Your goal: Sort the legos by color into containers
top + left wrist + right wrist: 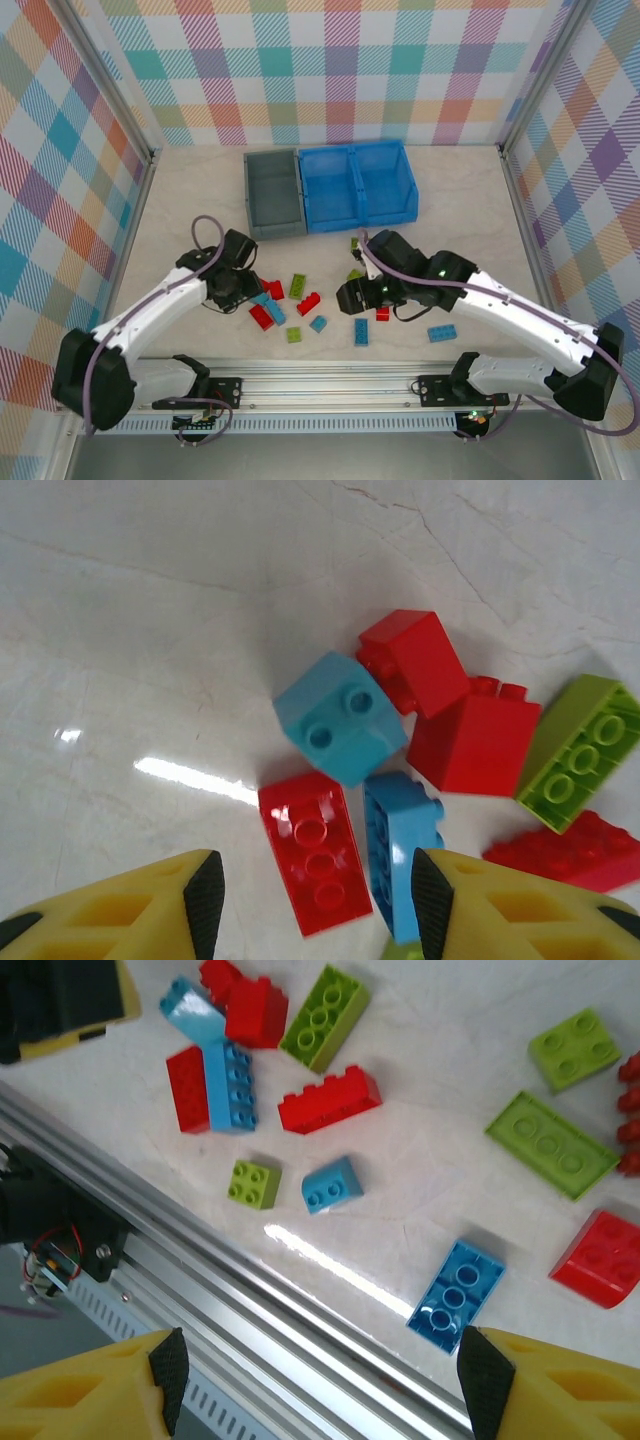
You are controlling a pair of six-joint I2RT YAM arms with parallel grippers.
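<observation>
plaid walls (340,70), pale marble table (470,200)

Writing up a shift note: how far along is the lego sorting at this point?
Nothing looks done: the grey bin and blue bin both look empty. In hand: nothing is held; the left gripper stands open over a red brick and a blue brick, the right gripper open above the table. Left: all the legos lie loose on the table.
</observation>
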